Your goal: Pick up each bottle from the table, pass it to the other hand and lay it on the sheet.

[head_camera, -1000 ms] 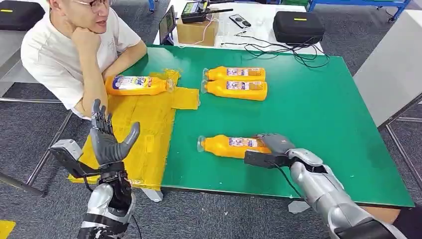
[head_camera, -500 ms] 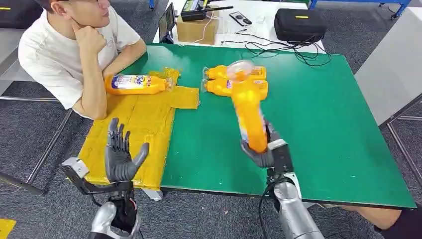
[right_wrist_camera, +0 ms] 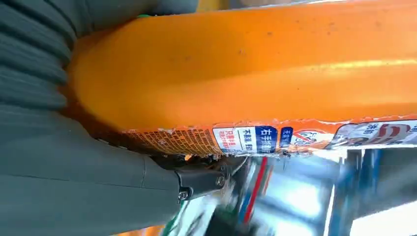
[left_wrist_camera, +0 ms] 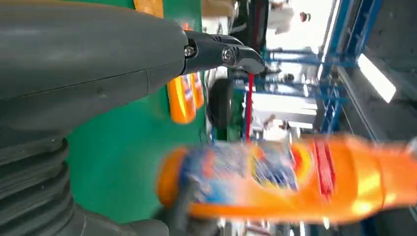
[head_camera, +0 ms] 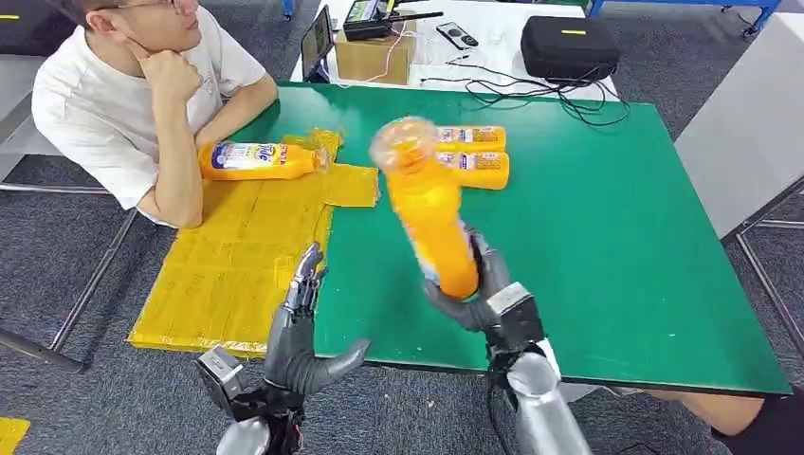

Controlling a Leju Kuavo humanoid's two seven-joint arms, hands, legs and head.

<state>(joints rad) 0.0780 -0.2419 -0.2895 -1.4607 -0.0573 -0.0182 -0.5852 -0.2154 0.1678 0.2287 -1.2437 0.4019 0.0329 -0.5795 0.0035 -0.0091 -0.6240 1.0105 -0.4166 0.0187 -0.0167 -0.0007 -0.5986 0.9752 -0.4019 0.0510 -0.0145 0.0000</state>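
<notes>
My right hand [head_camera: 484,289] grips an orange bottle [head_camera: 427,209] by its base and holds it upright above the green table [head_camera: 616,237], cap end tilted toward me. The same bottle [right_wrist_camera: 255,69] fills the right wrist view, and it crosses the left wrist view as a blurred orange bottle [left_wrist_camera: 290,179]. My left hand [head_camera: 299,336] is open near the table's front edge, fingers spread, left of the held bottle and apart from it. Two more bottles [head_camera: 474,156] lie side by side at mid-table. One bottle [head_camera: 258,161] lies on the yellow sheet [head_camera: 246,256].
A person in a white shirt [head_camera: 104,95] sits at the table's left corner, an elbow on the sheet's far end. Behind the table stand a cardboard box [head_camera: 376,57], a black case [head_camera: 569,47] and cables [head_camera: 531,90].
My right hand has lifted the bottle off the table, stood it upright and carried it left. My left hand has moved right toward it, from over the sheet to the table's front edge.
</notes>
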